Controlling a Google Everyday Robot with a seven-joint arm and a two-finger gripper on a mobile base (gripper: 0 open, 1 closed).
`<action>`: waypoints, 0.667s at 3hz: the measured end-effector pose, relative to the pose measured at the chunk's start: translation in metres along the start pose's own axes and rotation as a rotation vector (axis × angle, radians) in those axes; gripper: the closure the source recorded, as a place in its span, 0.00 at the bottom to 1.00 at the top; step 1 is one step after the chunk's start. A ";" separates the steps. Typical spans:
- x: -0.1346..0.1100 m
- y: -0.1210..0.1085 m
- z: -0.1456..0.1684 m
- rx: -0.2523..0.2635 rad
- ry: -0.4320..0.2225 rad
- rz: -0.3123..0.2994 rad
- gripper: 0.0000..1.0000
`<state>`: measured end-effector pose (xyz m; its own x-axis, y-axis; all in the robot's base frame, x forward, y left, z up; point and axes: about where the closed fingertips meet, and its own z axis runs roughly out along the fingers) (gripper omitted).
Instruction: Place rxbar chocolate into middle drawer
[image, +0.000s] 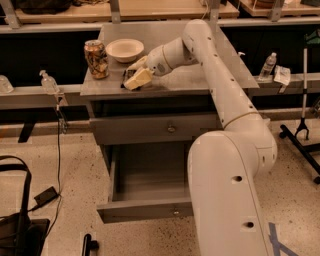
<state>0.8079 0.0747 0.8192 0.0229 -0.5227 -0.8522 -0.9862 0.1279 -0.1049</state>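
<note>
The rxbar chocolate (126, 78) is a small dark bar lying on the grey cabinet top (200, 75), in front of the bowl. Only its left part shows, because my gripper (134, 74) is down on it at the front left of the cabinet top. The cream gripper parts cover the rest of the bar. The middle drawer (150, 180) is pulled out below, open and empty, with its knobbed front (174, 212) toward me. My white arm reaches from the lower right up over the cabinet.
A patterned drink can (96, 59) and a pale bowl (124, 49) stand at the left of the cabinet top. The upper drawer front (171, 128) is shut. A water bottle (268, 65) stands on the right shelf, and a black bag (20, 225) and cables lie on the floor at left.
</note>
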 end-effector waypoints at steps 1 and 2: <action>0.000 0.000 0.000 0.000 0.000 0.000 1.00; 0.000 0.000 0.000 0.000 0.000 0.000 0.83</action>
<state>0.8079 0.0746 0.8194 0.0232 -0.5224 -0.8524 -0.9862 0.1279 -0.1052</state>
